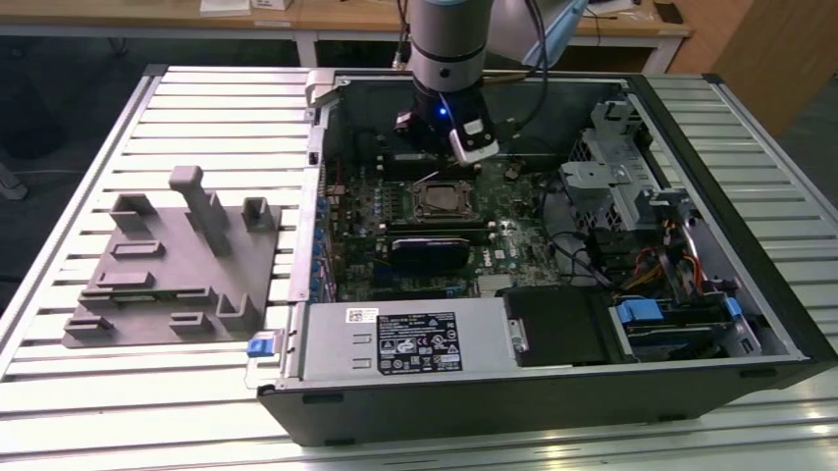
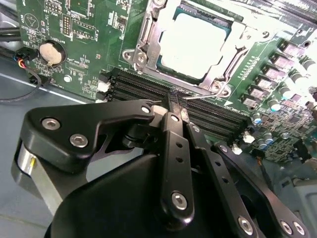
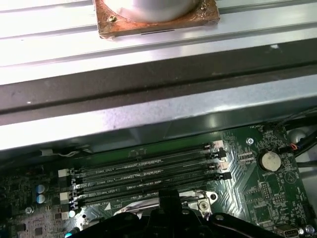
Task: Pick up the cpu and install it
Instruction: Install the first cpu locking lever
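Memory slots (image 2: 198,106) beside seated cpu (image 2: 198,42)

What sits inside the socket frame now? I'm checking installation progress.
The cpu lies inside the metal socket frame, its silver top showing. The contacts beneath are covered. The pincer is closed beside it.

Cpu (image 2: 195,44) in socket (image 2: 225,69), beside memory slots (image 2: 148,87).
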Robot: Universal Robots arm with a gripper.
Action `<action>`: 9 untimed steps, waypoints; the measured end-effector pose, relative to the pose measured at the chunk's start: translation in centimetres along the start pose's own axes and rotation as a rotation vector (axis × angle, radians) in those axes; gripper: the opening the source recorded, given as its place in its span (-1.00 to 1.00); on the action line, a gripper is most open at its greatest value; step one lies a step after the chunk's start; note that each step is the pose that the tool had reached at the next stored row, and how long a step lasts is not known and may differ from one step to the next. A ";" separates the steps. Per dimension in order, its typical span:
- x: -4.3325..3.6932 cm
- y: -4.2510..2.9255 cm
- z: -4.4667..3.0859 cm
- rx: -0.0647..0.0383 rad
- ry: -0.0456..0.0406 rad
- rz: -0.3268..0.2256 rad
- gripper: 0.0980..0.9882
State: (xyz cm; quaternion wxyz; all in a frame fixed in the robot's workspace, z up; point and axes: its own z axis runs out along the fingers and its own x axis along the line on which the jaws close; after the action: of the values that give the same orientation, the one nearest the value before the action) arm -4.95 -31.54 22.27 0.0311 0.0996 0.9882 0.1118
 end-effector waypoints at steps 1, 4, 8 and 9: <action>0.00 0.02 0.02 0.000 -0.0001 0.000 -0.98; 0.01 0.02 0.09 0.002 -0.0020 0.001 -0.98; 0.02 -0.05 0.41 0.000 -0.0166 0.001 -0.98; 0.03 -0.07 0.49 -0.001 -0.0203 0.000 -0.98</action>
State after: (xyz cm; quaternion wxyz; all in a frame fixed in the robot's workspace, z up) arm -4.95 -31.50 21.78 0.0411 0.1009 0.9878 0.1113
